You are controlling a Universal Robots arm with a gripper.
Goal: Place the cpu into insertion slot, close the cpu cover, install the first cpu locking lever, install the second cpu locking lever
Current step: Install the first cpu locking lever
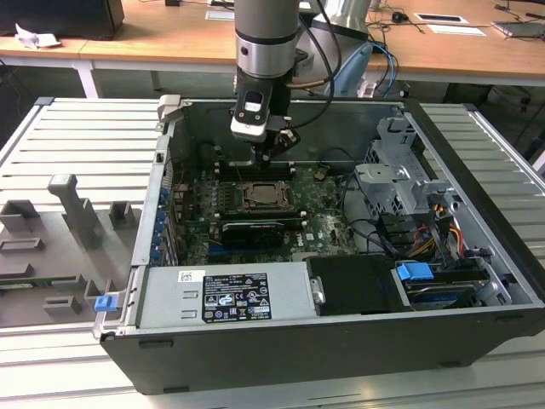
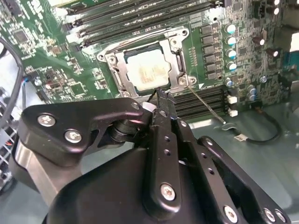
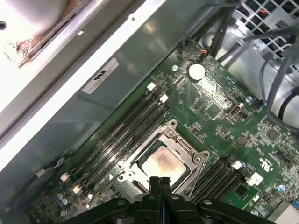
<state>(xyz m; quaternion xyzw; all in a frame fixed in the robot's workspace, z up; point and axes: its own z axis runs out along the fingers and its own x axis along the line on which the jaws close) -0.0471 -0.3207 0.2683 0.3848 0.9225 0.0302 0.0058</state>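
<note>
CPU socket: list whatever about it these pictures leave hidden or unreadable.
- Second wrist view: the black gripper covers the edge of the thin silvery-grey metal cpu cover nearest it, so that edge is unseen.
- First wrist view: the gripper's tips cover one corner of the cover, beside the pale silver-grey square cpu.
- Exterior view: the square black insertion slot is too small to show whether its levers are latched.

Wooden desks (image 1: 170, 38) stand behind a ribbed grey metal worktable (image 1: 85, 128).
</note>
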